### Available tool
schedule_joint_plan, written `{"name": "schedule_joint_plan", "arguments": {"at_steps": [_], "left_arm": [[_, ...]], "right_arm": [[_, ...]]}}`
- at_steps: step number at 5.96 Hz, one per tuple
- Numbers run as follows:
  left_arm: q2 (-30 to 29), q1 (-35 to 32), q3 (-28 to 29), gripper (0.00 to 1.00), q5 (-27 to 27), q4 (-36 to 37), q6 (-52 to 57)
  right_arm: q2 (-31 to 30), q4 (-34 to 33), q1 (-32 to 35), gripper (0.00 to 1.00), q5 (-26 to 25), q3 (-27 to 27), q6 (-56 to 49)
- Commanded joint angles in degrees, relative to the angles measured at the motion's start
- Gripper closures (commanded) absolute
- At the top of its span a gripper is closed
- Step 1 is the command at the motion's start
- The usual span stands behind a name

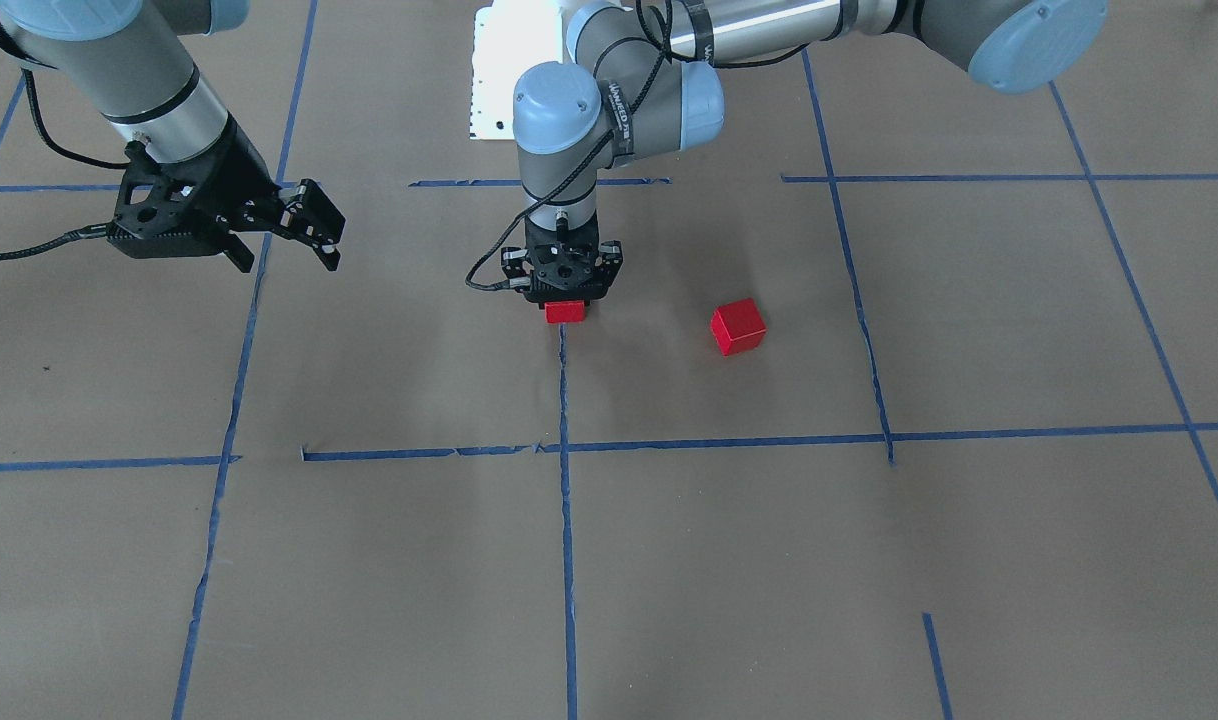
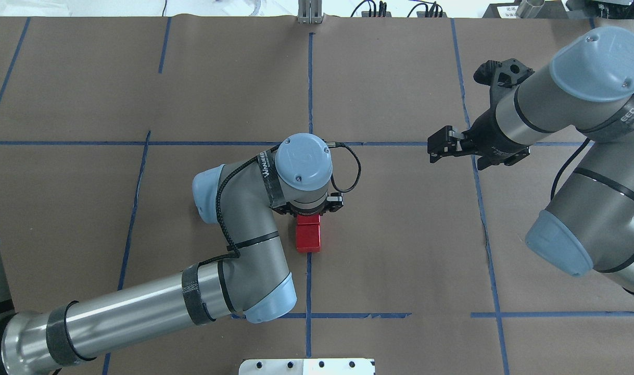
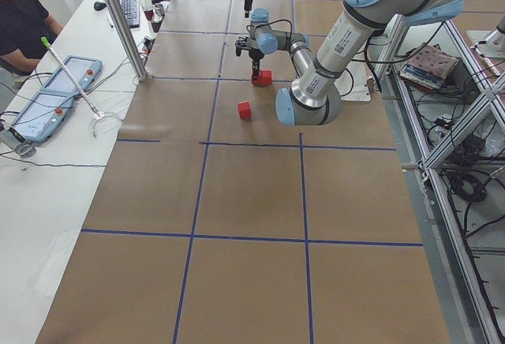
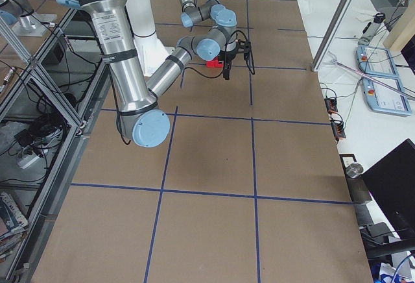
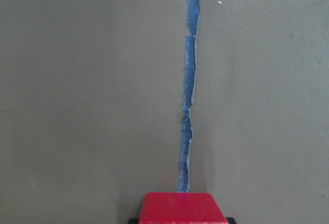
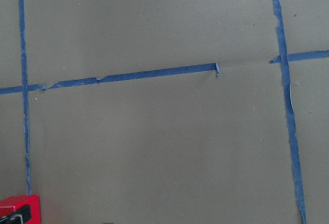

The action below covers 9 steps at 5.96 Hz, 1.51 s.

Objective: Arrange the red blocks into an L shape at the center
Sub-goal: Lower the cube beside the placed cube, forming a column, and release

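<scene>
While left jaws clamp a red block [image 1: 566,312] against its neighbour [image 2: 308,240], right jaws apart, I'd release, then fetch the stray block [image 1: 737,327], three o'clock from the front.

Bright, even diffuse light with faint soft shadows; exterior views sharp, wrist views slightly soft.

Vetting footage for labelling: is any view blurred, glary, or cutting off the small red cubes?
Front-facing: sharp, even light, soft shadow beside the loose small matte red cube. Overhead: mild glare on the left arm's silver tube. Left wrist: frame edge crops the red cube held by the left pincer.
</scene>
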Motion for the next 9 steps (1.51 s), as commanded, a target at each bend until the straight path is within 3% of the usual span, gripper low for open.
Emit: {"name": "schedule_joint_plan", "arguments": {"at_steps": [1, 5, 7, 9], "left_arm": [[0.16, 0.01, 0.01, 0.74, 0.0, -0.11, 0.34], [0.17, 0.89, -0.34, 0.04, 0.0, -0.28, 0.42], [0.34, 0.28, -4.19, 0.0, 0.17, 0.24, 0.25], [3.74, -5.41, -7.97, 0.01, -0.44, 0.51, 0.6]], "right_arm": [[0.09, 0.0, -0.07, 0.0, 0.0, 0.0, 0.06], [0.17, 0.0, -0.07, 0.0, 0.52, 0.0, 0.15], [0.26, 0.0, -0.07, 0.0, 0.61, 0.09, 0.32], [0.09, 0.0, -0.07, 0.0, 0.62, 0.09, 0.32]]}}
